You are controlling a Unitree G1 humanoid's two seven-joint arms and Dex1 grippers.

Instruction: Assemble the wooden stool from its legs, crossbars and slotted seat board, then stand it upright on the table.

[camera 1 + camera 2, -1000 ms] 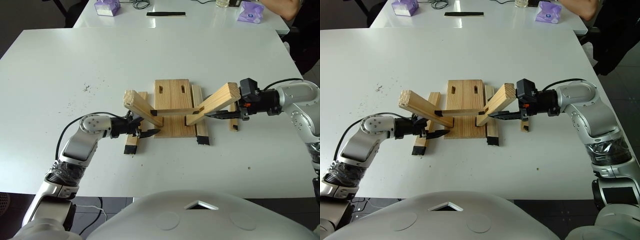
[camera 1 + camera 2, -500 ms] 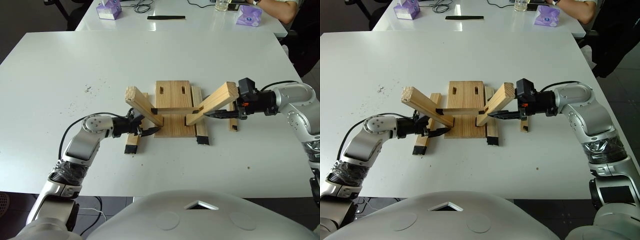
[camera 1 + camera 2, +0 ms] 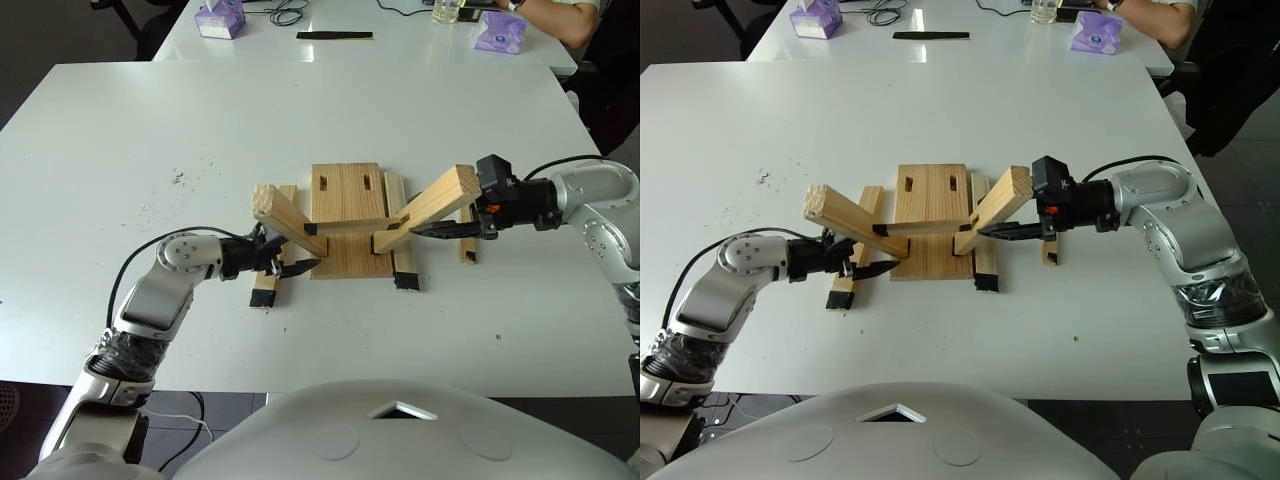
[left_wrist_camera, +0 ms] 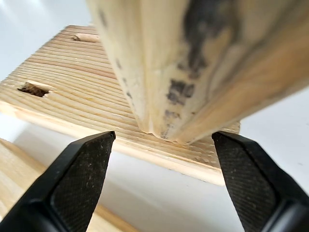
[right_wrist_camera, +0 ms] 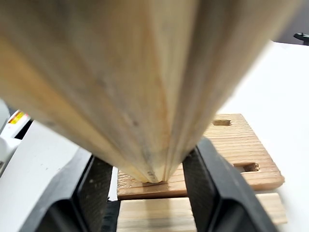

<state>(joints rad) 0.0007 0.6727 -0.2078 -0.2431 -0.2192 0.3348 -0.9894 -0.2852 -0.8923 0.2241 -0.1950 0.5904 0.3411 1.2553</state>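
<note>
The slotted seat board (image 3: 346, 185) lies flat on the white table (image 3: 150, 130). Over it, two wooden legs slant up and outward, joined by a crossbar (image 3: 345, 226). My right gripper (image 3: 425, 230) is shut on the right leg (image 3: 440, 198); its fingers (image 5: 96, 188) press both sides of the wood. My left gripper (image 3: 290, 265) stands open under the left leg (image 3: 282, 218). That leg's lower edge (image 4: 183, 72) hangs between the spread fingers (image 4: 79, 174), above the board (image 4: 72, 92).
Another leg with a black tip (image 3: 266, 285) lies flat left of the board, and one more (image 3: 402, 260) lies right of it. A short bar (image 3: 467, 247) rests below my right wrist. Tissue boxes (image 3: 218, 15) sit on the far table.
The raised end of the left leg has dipped a little since half a second ago. The right arm and its leg have kept still.
</note>
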